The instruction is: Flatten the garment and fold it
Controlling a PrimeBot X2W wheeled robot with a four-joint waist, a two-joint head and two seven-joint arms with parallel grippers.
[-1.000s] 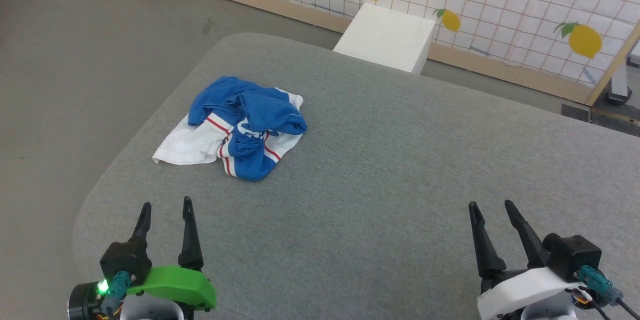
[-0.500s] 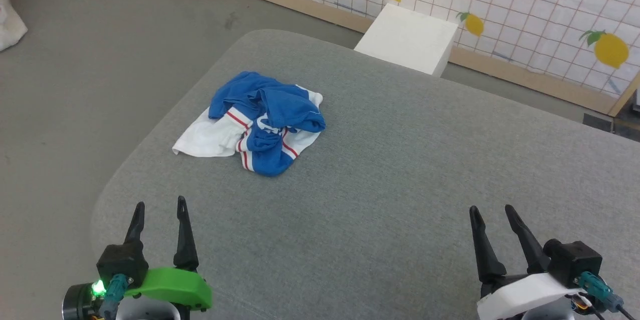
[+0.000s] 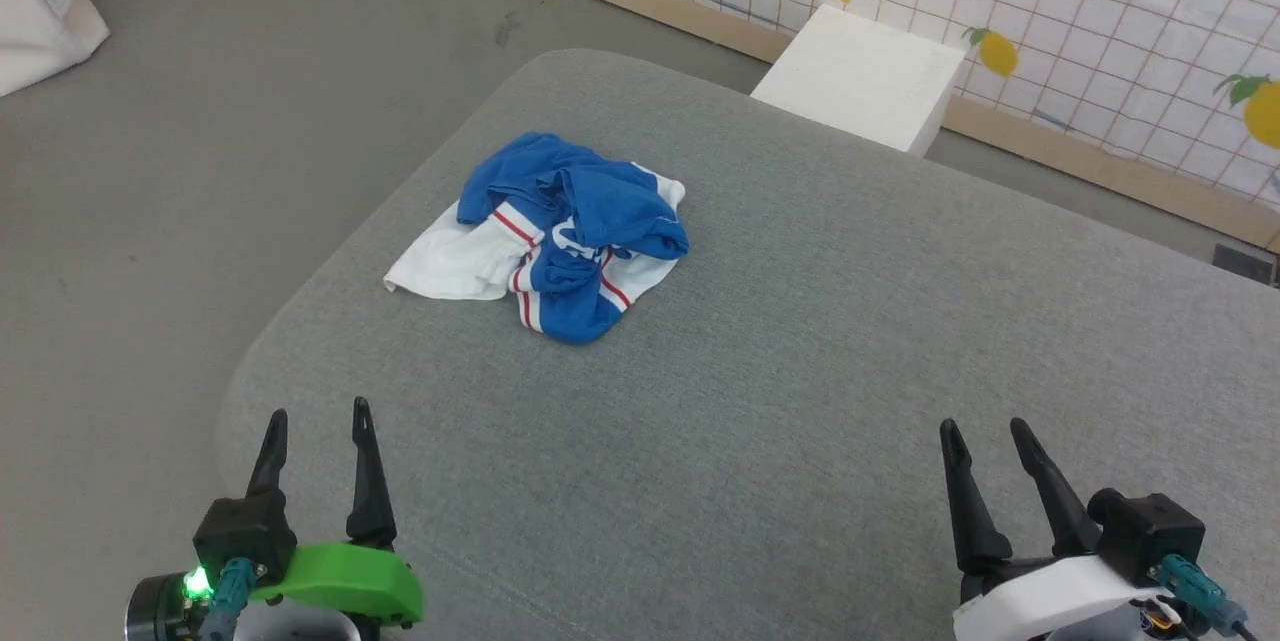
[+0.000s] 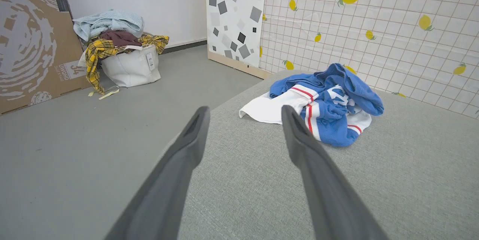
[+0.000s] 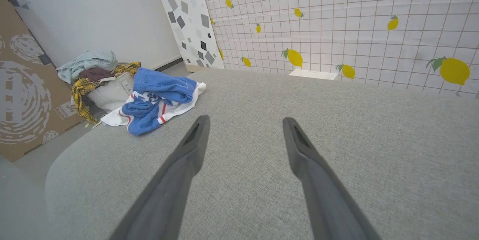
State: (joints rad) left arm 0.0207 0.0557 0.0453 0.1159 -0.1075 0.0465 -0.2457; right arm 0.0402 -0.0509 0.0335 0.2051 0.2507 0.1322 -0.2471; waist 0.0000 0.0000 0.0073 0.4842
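Observation:
The garment (image 3: 560,231) is a crumpled blue jersey with white sleeves and red-and-white stripes, lying bunched on the grey table (image 3: 800,371) toward its far left part. It also lies ahead and to the right in the left wrist view, garment (image 4: 325,101), and far left in the right wrist view, garment (image 5: 157,99). My left gripper (image 3: 317,416) hovers open near the table's front left corner, well short of the cloth. My right gripper (image 3: 983,426) stands open at the front right, far from it. Neither holds anything.
A white block (image 3: 860,76) stands beyond the table's far edge against a lemon-patterned tiled wall (image 3: 1100,11). A white basket heaped with clothes (image 4: 119,52) sits on the floor to the left, beside a cardboard panel (image 4: 30,34). Grey floor (image 3: 200,121) surrounds the table's rounded left edge.
The head camera has turned left, so the whole scene has shifted right and the white basket has come into view. The garment has kept its place, and both open grippers have swung left with the camera.

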